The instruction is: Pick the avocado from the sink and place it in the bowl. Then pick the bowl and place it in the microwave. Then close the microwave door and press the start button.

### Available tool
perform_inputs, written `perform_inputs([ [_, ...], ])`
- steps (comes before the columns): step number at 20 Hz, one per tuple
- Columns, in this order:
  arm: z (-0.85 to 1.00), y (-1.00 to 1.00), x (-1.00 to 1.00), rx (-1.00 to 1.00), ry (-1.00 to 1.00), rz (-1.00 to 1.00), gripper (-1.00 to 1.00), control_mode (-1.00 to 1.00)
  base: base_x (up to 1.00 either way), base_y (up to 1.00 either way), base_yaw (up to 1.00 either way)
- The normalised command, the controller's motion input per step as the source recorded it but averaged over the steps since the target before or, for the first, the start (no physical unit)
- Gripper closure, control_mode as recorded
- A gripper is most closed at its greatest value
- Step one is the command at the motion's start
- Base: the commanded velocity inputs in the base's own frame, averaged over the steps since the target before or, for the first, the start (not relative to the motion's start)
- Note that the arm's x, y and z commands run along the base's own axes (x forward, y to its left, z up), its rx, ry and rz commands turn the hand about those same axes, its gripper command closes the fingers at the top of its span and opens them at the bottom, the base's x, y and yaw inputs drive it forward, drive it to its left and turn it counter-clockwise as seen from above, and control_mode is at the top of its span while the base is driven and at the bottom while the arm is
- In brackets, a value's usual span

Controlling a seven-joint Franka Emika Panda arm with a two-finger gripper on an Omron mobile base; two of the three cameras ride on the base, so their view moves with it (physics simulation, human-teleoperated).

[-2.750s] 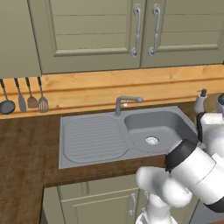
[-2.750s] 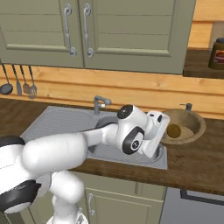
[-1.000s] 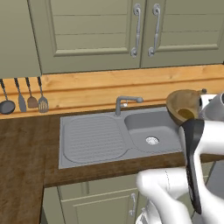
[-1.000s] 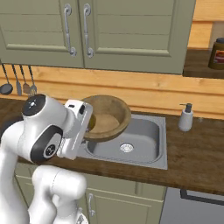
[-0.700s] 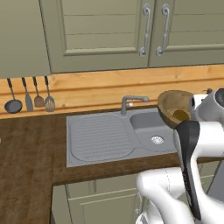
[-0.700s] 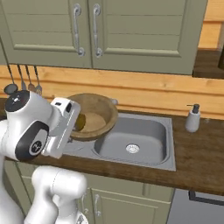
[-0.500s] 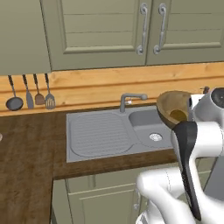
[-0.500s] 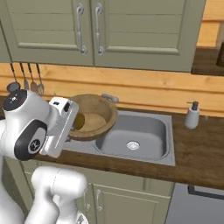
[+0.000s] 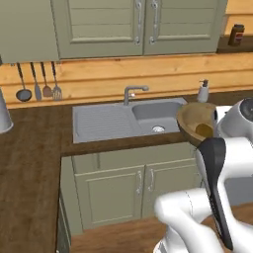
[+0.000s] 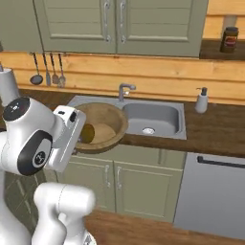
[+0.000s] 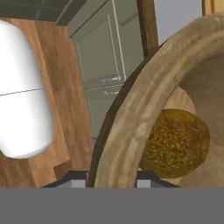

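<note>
My gripper [image 10: 77, 128] is shut on the near rim of the wooden bowl [image 10: 104, 124], holding it in the air in front of the counter. The olive-green avocado [image 10: 88, 133] lies inside the bowl, close to the gripped rim. In the hand view the bowl's rim [image 11: 131, 109] runs up between the fingertips, with the avocado [image 11: 177, 142] just behind it. From the left base view the bowl [image 9: 191, 121] with the avocado [image 9: 203, 130] hangs beside the arm's wrist, right of the sink [image 9: 104, 122]. The sink's basin [image 10: 155, 117] holds nothing. The microwave and its door are out of view.
A soap dispenser [image 10: 202, 100] stands right of the sink, utensils [image 9: 37, 84] hang on the wall at left, and a white cylinder [image 9: 4, 117] stands on the left counter. Cabinet doors [image 9: 128, 190] lie below the sink, a dishwasher front [image 10: 213, 194] to the right, and a jar [image 10: 228, 39] on a shelf.
The whole picture has shifted: the base has backed away from the counter, so the sink looks smaller and the lower cabinets show. The bowl stays in the gripper's hold.
</note>
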Motion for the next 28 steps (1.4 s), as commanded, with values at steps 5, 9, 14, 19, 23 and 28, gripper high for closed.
perform_inputs([
  [5,0.0,0.0,0.0,0.0,0.0,0.0,1.0,1.0,-0.99,-0.21,-0.05],
  [9,0.0,0.0,0.0,0.0,0.0,0.0,1.0,1.0,-0.61,-0.19,-0.19],
  [14,0.0,0.0,0.0,0.0,0.0,0.0,1.0,1.0,-0.02,0.0,-0.51],
  [19,0.0,0.0,0.0,0.0,0.0,0.0,1.0,1.0,0.0,0.0,-0.67],
  [23,0.0,0.0,0.0,0.0,0.0,0.0,1.0,1.0,0.0,0.0,-0.72],
  [28,0.0,0.0,0.0,0.0,0.0,0.0,1.0,1.0,0.0,0.0,-0.73],
])
